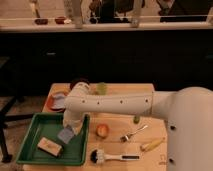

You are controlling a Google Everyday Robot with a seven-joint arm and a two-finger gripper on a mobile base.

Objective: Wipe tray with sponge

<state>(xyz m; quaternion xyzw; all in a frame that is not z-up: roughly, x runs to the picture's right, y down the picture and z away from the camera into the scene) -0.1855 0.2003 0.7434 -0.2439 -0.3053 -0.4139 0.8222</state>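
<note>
The green tray (36, 131) lies at the front left of the wooden table. A tan block rests in its near part. My gripper (69, 129) hangs from the white arm over the tray's right side. It is shut on the blue-grey sponge (65, 135), which sits low over the tray floor, just right of the block. Whether the sponge touches the floor cannot be told.
An orange-rimmed plate (57, 100) sits behind the tray. An orange round thing (102, 130), a fork (133, 133), a yellow item (152, 145) and a black-bristled brush (106, 157) lie right of the tray. A green cup (102, 88) stands at the back.
</note>
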